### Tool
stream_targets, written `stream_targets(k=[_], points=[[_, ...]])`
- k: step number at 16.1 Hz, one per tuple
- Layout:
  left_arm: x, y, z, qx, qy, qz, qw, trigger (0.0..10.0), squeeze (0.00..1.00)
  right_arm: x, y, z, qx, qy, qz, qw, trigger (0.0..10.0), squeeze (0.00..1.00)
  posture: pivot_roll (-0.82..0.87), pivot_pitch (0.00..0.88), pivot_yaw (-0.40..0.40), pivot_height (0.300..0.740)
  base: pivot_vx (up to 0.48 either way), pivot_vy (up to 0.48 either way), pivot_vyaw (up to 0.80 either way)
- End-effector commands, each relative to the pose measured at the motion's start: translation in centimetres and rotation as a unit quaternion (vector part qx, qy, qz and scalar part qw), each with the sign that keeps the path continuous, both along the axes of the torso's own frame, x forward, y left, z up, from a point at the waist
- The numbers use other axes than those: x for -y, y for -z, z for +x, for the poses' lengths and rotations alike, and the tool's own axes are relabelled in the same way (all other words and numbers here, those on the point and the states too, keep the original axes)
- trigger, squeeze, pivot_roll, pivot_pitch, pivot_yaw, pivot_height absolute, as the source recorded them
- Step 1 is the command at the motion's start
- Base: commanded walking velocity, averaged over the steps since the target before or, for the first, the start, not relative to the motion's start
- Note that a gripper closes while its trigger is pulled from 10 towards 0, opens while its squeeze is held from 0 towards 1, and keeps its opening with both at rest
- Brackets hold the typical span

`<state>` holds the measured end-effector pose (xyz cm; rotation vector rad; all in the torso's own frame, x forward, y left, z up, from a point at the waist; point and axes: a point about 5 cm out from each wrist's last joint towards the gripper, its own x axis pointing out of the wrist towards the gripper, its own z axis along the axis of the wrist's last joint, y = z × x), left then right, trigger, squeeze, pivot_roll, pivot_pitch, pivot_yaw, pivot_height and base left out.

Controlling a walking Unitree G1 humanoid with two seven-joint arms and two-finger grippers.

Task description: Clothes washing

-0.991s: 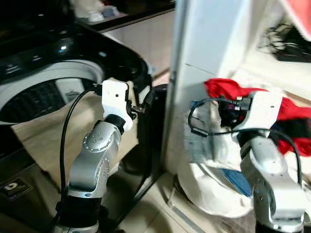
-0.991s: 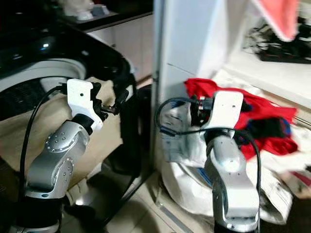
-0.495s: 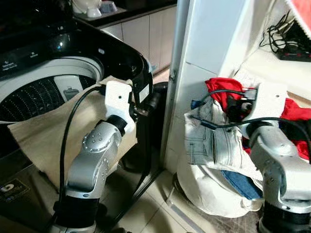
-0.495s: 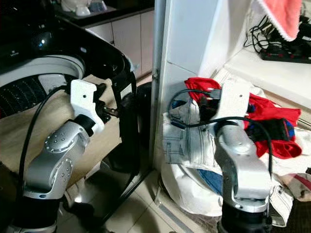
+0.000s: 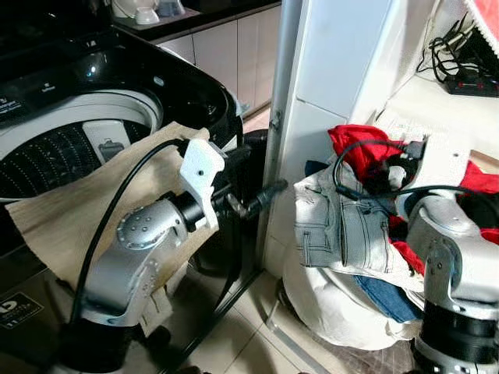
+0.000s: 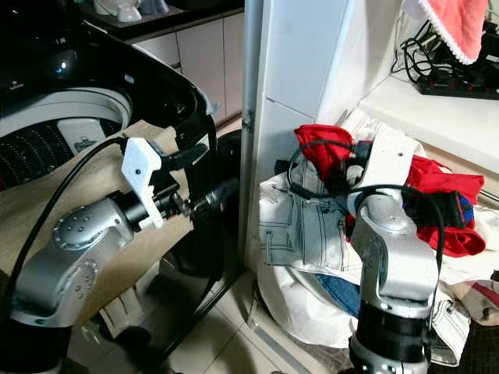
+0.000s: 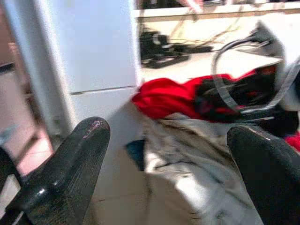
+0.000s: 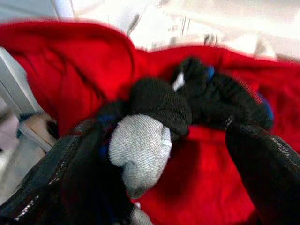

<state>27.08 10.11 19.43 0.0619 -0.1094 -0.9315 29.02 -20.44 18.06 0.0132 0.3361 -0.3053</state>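
Observation:
A black top-loading washing machine (image 5: 93, 86) stands open on the left, its drum (image 5: 62, 152) visible. A beige cloth (image 5: 70, 218) is draped over its front rim. On the right, a white bag (image 5: 335, 308) holds light jeans (image 5: 343, 230) and a red garment (image 5: 360, 142). My left gripper (image 5: 261, 167) is open and empty, level between the machine and the pile, pointing at the clothes (image 7: 187, 154). My right gripper (image 8: 161, 140) is open over the red garment (image 8: 61, 70), with a grey-and-black sock (image 8: 145, 140) lying between its fingers.
A white cabinet panel (image 5: 335, 70) rises between the machine and the pile. A ledge at the right carries a power strip and cables (image 5: 468, 74). A pink towel (image 6: 452, 27) hangs above it. Tiled floor (image 5: 249, 335) runs in front.
My left arm has swung right, turning its gripper away from the machine's rim toward the clothes pile. The right gripper has stayed at the red garment. The camera has shifted.

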Motion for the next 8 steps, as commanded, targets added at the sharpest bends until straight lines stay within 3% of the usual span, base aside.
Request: stream_targets(k=[1,4,5,7,8], points=[[0.6,0.0,-0.5,-0.003,0.031,0.007,0.999,10.0,0.0,0.2,0.5,0.3,-0.019,0.002,0.002,1.0,10.0,0.0,-0.1,0.0,0.004,0.74,0.0,0.0,0.0],[0.8,0.1,-0.6,0.0,0.041,0.013,0.999,10.0,0.0,0.2,1.1,1.0,-0.016,-0.008,0.019,1.0,10.0,0.0,-0.1,0.0,0.002,0.74,0.0,0.0,0.0],[0.8,0.0,-0.7,-0.002,0.047,0.01,0.999,10.0,0.0,0.3,1.0,1.3,-0.008,-0.009,0.024,1.0,8.0,0.0,-0.09,0.0,-0.001,0.74,0.0,0.0,0.0],[0.7,0.1,-0.9,-0.004,0.051,0.012,0.999,10.0,0.0,0.2,1.0,1.4,-0.007,-0.014,0.032,0.999,1.5,0.0,-0.09,0.0,-0.001,0.74,0.0,0.0,0.0],[0.7,0.1,-0.9,-0.004,0.052,0.013,0.999,10.0,0.0,0.1,1.1,1.4,-0.004,-0.019,0.039,0.999,0.0,0.0,-0.09,0.0,-0.001,0.74,0.0,0.0,0.0]])
